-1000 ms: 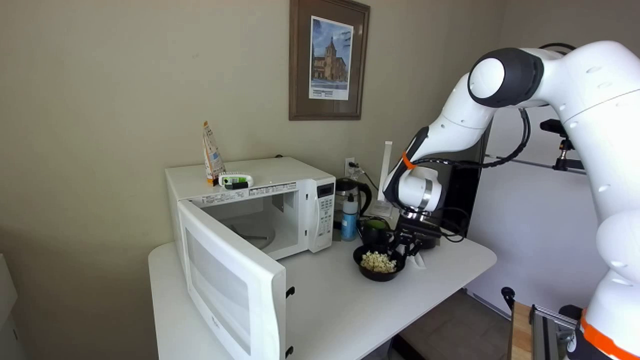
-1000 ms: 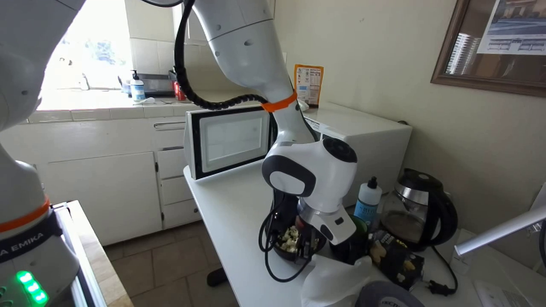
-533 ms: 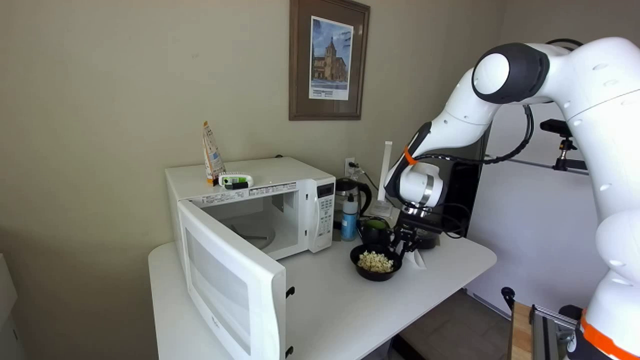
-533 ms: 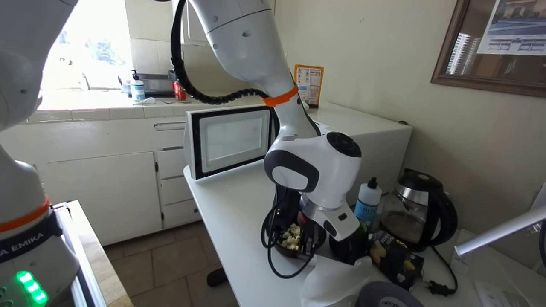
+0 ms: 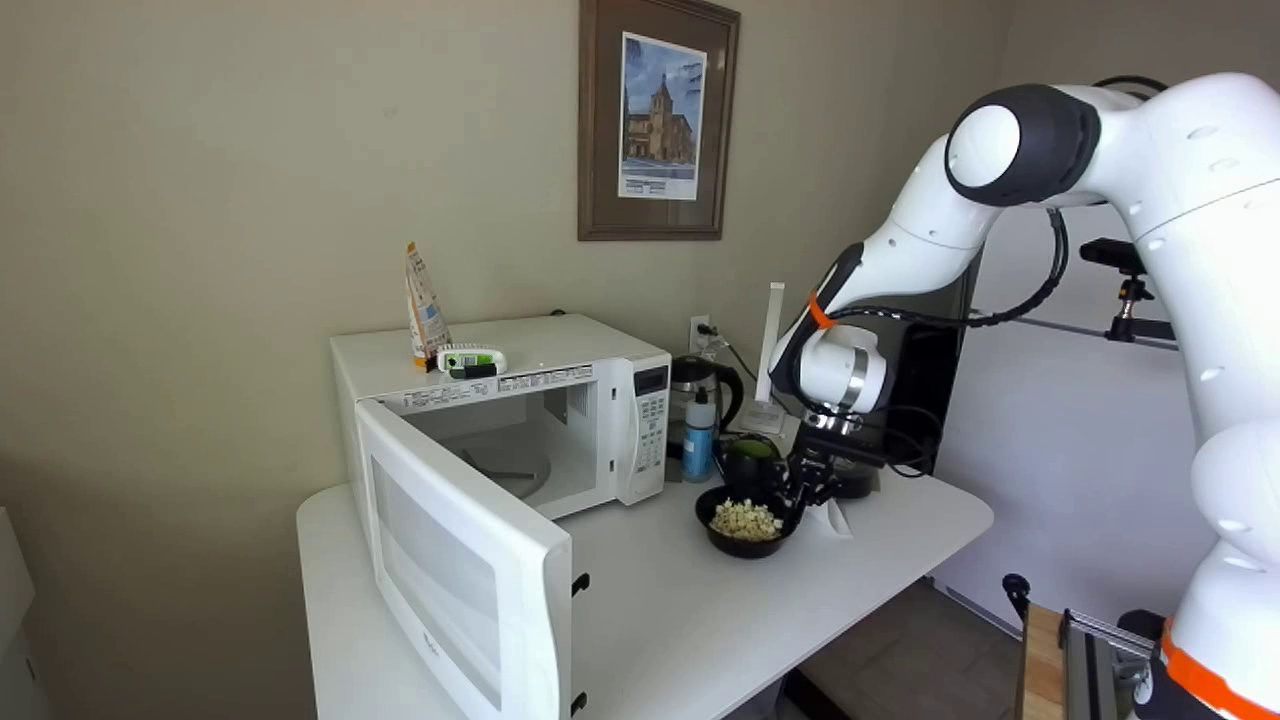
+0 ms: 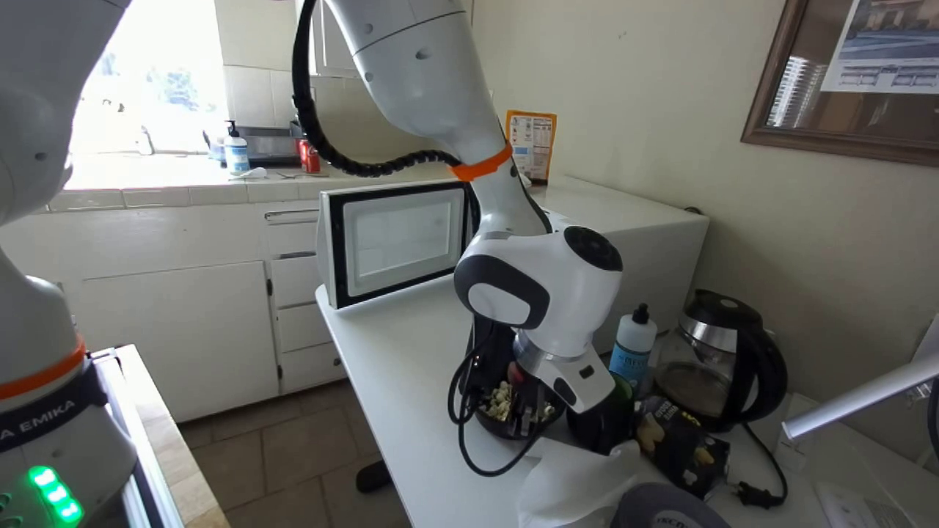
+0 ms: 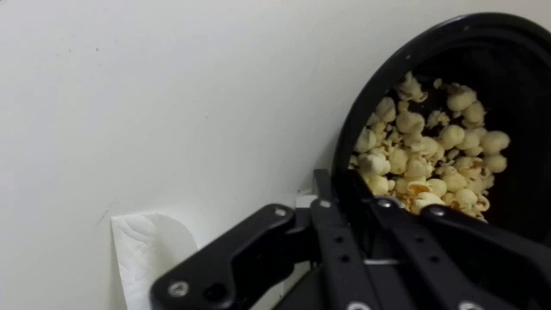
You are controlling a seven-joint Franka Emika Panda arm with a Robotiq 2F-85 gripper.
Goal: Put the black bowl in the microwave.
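The black bowl (image 5: pixel 738 549) holds popcorn and is at the table's right part, in front of the dark jug. It also shows partly behind the gripper in an exterior view (image 6: pixel 500 428), and its rim is close in the wrist view (image 7: pixel 366 95). My gripper (image 7: pixel 338 177) is shut on the bowl's near rim, one finger outside and one inside. In an exterior view, the gripper (image 5: pixel 806 490) is at the bowl's right edge. I cannot tell whether the bowl is lifted off the table. The white microwave (image 5: pixel 545 340) stands to the left, its door (image 5: pixel 480 560) wide open.
A dark jug (image 5: pixel 742 474), a blue bottle (image 5: pixel 699 452) and a kettle (image 6: pixel 708 367) stand between bowl and wall. White paper (image 6: pixel 579 488), a black bag (image 6: pixel 682 447) and a dark dish (image 6: pixel 660 513) lie nearby. The open door juts over the table's front.
The bowl has shifted slightly left and up in an exterior view, with my gripper on its rim. The arm has risen a little. The microwave and its door have not moved.
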